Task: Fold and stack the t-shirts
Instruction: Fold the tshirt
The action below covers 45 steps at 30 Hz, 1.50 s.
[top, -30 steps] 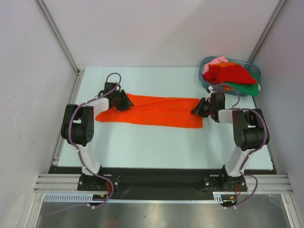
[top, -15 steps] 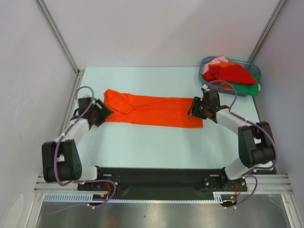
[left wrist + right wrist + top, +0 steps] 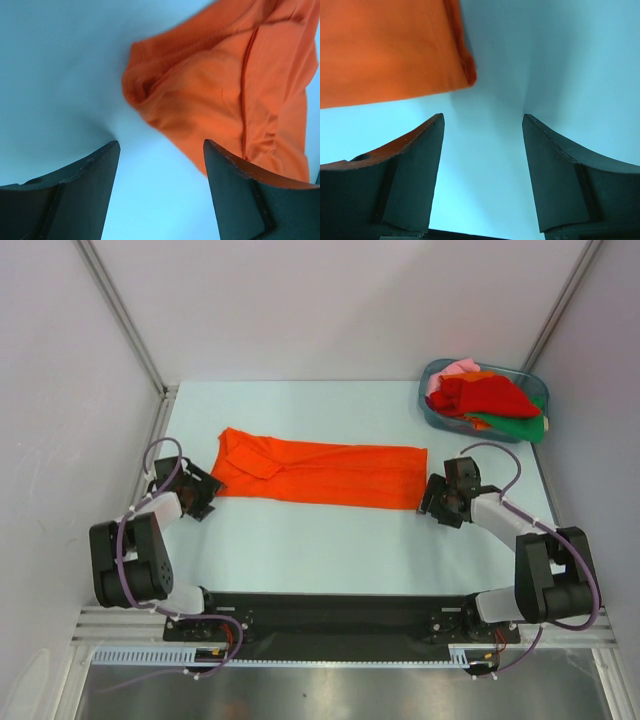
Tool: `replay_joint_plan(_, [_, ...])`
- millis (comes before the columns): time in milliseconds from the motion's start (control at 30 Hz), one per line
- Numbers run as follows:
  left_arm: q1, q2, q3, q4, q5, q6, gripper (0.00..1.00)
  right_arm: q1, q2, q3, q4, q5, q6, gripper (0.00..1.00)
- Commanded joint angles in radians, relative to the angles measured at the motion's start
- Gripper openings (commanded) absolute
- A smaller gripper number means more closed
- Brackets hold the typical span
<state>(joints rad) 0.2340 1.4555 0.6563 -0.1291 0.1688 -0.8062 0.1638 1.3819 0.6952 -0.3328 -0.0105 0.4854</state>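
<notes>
A bright orange t-shirt [image 3: 320, 473] lies folded into a long strip across the middle of the table, collar end at the left. My left gripper [image 3: 200, 490] sits just off its left end, open, with only bare table between the fingers; the collar end [image 3: 210, 95] lies ahead of the fingers in the left wrist view. Just off the strip's right end is my right gripper [image 3: 438, 502], open and empty, with the shirt's corner [image 3: 395, 50] ahead and to the left. Other t-shirts, red [image 3: 480, 395], green [image 3: 515, 425] and pink [image 3: 455, 370], are piled in the tub.
A bluish translucent plastic tub [image 3: 432, 410] stands at the back right corner of the pale table [image 3: 320, 540]. Grey walls with metal frame posts close in the left, back and right sides. A black rail runs along the near edge.
Both grippers have let go of the orange shirt and opened. Each has drawn back outward and toward the near edge. The strip now lies flat, in about the same place as before.
</notes>
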Motion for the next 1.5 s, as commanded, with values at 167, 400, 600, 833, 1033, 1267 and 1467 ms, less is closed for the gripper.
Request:
replay_joint_plan(167, [-0.002, 0.209, 0.106, 0.022, -0.071, -0.044, 0.62, -0.004, 0.060, -0.025, 0.112, -0.005, 0.139, 0.68])
replay_joint_plan(400, [-0.001, 0.252, 0.135, 0.063, -0.068, -0.048, 0.42, -0.013, 0.137, -0.014, 0.158, -0.028, 0.205, 0.65])
replay_joint_plan(600, [-0.002, 0.339, 0.238, 0.094, -0.022, -0.010, 0.16, 0.002, 0.099, -0.110, 0.166, -0.051, 0.229, 0.04])
replay_joint_plan(833, [-0.001, 0.519, 0.469, 0.115, 0.032, -0.016, 0.07, 0.199, -0.205, -0.311, 0.087, 0.004, 0.431, 0.00])
replay_joint_plan(1033, [-0.001, 0.661, 0.715, 0.026, 0.073, 0.025, 0.08, 0.635, -0.406, -0.462, 0.129, 0.119, 0.792, 0.01])
replay_joint_plan(1267, [0.010, 0.712, 0.882, -0.081, 0.032, 0.124, 0.22, 1.051, -0.195, -0.306, 0.155, 0.250, 0.788, 0.09])
replay_joint_plan(1467, [0.031, 0.620, 0.839, -0.141, 0.052, 0.193, 0.50, 1.076, -0.174, -0.100, -0.031, 0.222, 0.572, 0.54])
